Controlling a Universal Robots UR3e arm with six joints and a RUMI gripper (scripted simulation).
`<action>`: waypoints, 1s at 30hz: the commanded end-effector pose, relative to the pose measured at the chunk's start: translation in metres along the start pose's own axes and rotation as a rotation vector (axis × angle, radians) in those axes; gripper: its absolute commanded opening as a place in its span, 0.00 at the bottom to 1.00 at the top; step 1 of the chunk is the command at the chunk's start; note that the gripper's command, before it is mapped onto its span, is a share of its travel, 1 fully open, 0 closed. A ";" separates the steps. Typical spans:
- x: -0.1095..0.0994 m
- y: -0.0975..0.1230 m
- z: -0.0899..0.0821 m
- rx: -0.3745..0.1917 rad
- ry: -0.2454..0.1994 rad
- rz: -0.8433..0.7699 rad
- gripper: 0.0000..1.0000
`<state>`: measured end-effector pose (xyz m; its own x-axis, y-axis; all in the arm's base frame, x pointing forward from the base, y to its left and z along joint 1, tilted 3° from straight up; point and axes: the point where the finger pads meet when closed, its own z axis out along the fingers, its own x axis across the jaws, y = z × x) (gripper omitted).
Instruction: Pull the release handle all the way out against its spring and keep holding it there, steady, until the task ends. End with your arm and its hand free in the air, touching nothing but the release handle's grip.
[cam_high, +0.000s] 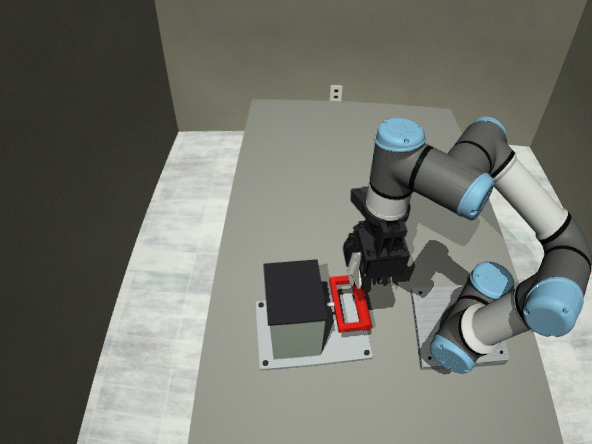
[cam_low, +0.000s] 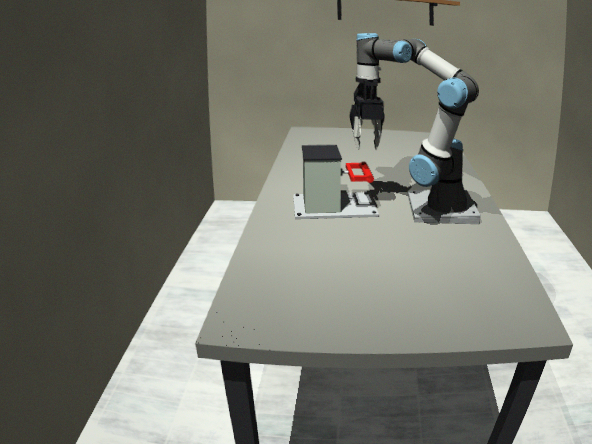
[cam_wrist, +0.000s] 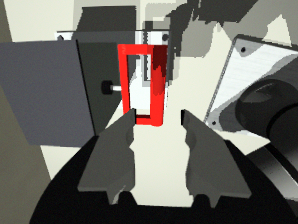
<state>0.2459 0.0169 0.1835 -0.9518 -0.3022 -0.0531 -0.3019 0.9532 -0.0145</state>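
The release handle (cam_high: 350, 310) is a red rectangular loop on a short rod, sticking out of the right side of a grey box with a black top (cam_high: 295, 305). It also shows in the exterior view (cam_low: 359, 171) and in the wrist view (cam_wrist: 142, 85). My gripper (cam_low: 366, 141) hangs in the air above the handle, fingers pointing down. The fingers stand partly apart with nothing between them (cam_wrist: 157, 120). In the wrist view the handle's near end lies just beyond the left fingertip. The gripper touches nothing.
The box stands on a light baseplate (cam_high: 315, 350) bolted to the table. My arm's own mounting plate (cam_high: 450, 325) lies to the right of it. A wall socket (cam_high: 336, 92) sits on the back wall.
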 end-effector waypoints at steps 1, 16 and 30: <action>0.000 0.000 -0.001 0.001 -0.002 0.000 0.30; 0.000 0.000 -0.001 0.001 -0.002 0.000 0.30; 0.000 0.000 0.004 0.002 -0.002 0.000 0.30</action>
<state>0.2460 0.0169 0.1808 -0.9518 -0.3022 -0.0532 -0.3019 0.9532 -0.0145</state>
